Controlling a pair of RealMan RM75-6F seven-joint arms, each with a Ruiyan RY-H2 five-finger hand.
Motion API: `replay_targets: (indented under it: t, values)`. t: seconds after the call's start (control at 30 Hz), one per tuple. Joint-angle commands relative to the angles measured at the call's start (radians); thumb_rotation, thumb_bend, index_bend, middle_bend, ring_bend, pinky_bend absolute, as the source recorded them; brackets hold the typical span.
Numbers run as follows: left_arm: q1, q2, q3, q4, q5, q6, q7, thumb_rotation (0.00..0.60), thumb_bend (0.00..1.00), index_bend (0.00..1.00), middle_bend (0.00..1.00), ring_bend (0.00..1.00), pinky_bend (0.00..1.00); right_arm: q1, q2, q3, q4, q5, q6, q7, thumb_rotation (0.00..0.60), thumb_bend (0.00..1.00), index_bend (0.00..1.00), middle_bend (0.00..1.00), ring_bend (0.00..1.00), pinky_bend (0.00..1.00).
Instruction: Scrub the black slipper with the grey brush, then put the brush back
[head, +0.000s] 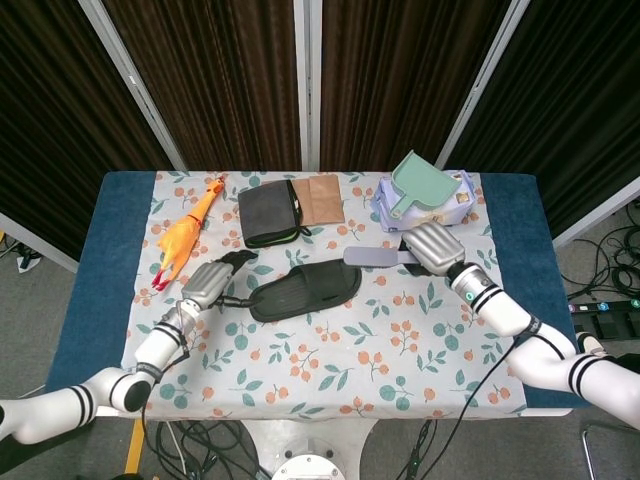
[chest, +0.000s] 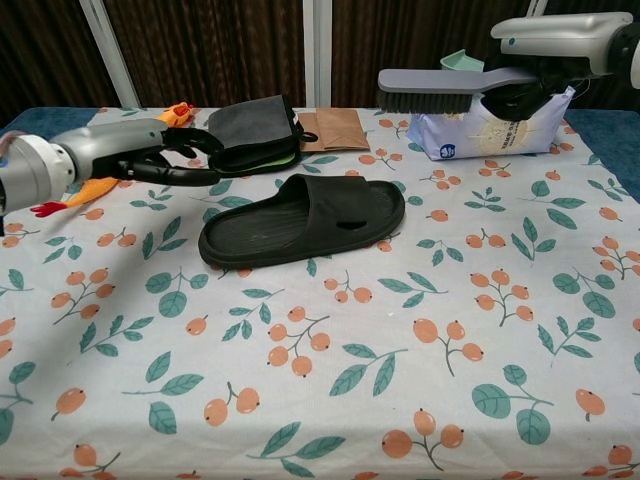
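Note:
The black slipper (head: 305, 289) (chest: 303, 220) lies flat at the middle of the floral cloth, toe toward the right. My right hand (head: 433, 247) (chest: 553, 50) grips the handle of the grey brush (head: 372, 258) (chest: 440, 89), held in the air above and right of the slipper's toe, bristles facing down. My left hand (head: 208, 283) (chest: 120, 152) hovers just left of the slipper's heel, fingers spread and holding nothing.
A yellow rubber chicken (head: 182, 238) (chest: 100, 155) lies at the left. A dark folded pouch (head: 270, 213) (chest: 251, 135) and brown paper (head: 323, 200) sit behind the slipper. A green dustpan (head: 419, 185) rests on a pale wipes pack (head: 445, 210) (chest: 500, 125) at the back right.

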Motion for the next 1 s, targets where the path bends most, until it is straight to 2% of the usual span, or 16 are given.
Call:
replay_targets:
  t: [0.03,0.1,0.13,0.2,0.27,0.7,0.83,0.93,1.0]
  values:
    - [-0.023,-0.046,0.002,0.027,-0.037,-0.007,0.040,0.189,0.06,0.15,0.18,0.13,0.26,0.003,-0.007,-0.001,0.005,0.001,0.002,0.001,0.600,0.65,1.00,1.00,1.00,1.00]
    - [-0.032,-0.065,0.013,0.038,-0.029,0.000,0.064,0.279,0.06,0.15,0.18,0.13,0.26,0.004,-0.014,-0.004,0.012,0.001,0.002,0.001,0.600,0.65,1.00,1.00,1.00,1.00]
    - [-0.036,-0.073,0.018,0.044,-0.025,0.003,0.074,0.347,0.06,0.15,0.18,0.13,0.26,0.004,-0.018,-0.006,0.015,0.002,0.003,0.002,0.600,0.65,1.00,1.00,1.00,1.00]
    - [-0.045,-0.091,0.025,0.056,-0.023,0.001,0.088,0.427,0.06,0.15,0.17,0.13,0.26,0.003,-0.028,-0.007,0.024,0.006,0.005,0.006,0.600,0.65,1.00,1.00,1.00,1.00]
    - [-0.054,-0.108,0.026,0.069,-0.028,-0.006,0.092,0.471,0.06,0.15,0.17,0.13,0.26,0.003,-0.040,-0.010,0.034,0.007,0.005,0.008,0.600,0.65,1.00,1.00,1.00,1.00]
    - [-0.102,-0.211,0.020,0.185,-0.059,-0.038,0.101,0.477,0.06,0.15,0.17,0.13,0.26,0.023,-0.156,-0.021,0.118,0.000,0.017,-0.020,0.600,0.65,1.00,1.00,1.00,1.00]
    - [-0.108,-0.244,0.028,0.235,-0.046,-0.026,0.109,0.532,0.06,0.18,0.20,0.15,0.31,0.029,-0.213,-0.029,0.169,-0.007,0.023,-0.020,0.600,0.65,1.00,1.00,1.00,1.00]
    - [-0.106,-0.268,0.030,0.270,-0.025,-0.006,0.095,0.590,0.06,0.26,0.27,0.22,0.39,0.033,-0.256,-0.037,0.211,-0.017,0.029,-0.016,0.600,0.65,1.00,1.00,1.00,1.00]
    - [-0.106,-0.271,0.033,0.281,-0.011,-0.006,0.080,0.600,0.06,0.29,0.31,0.25,0.42,0.038,-0.283,-0.044,0.240,-0.028,0.032,-0.018,0.600,0.65,1.00,1.00,1.00,1.00]
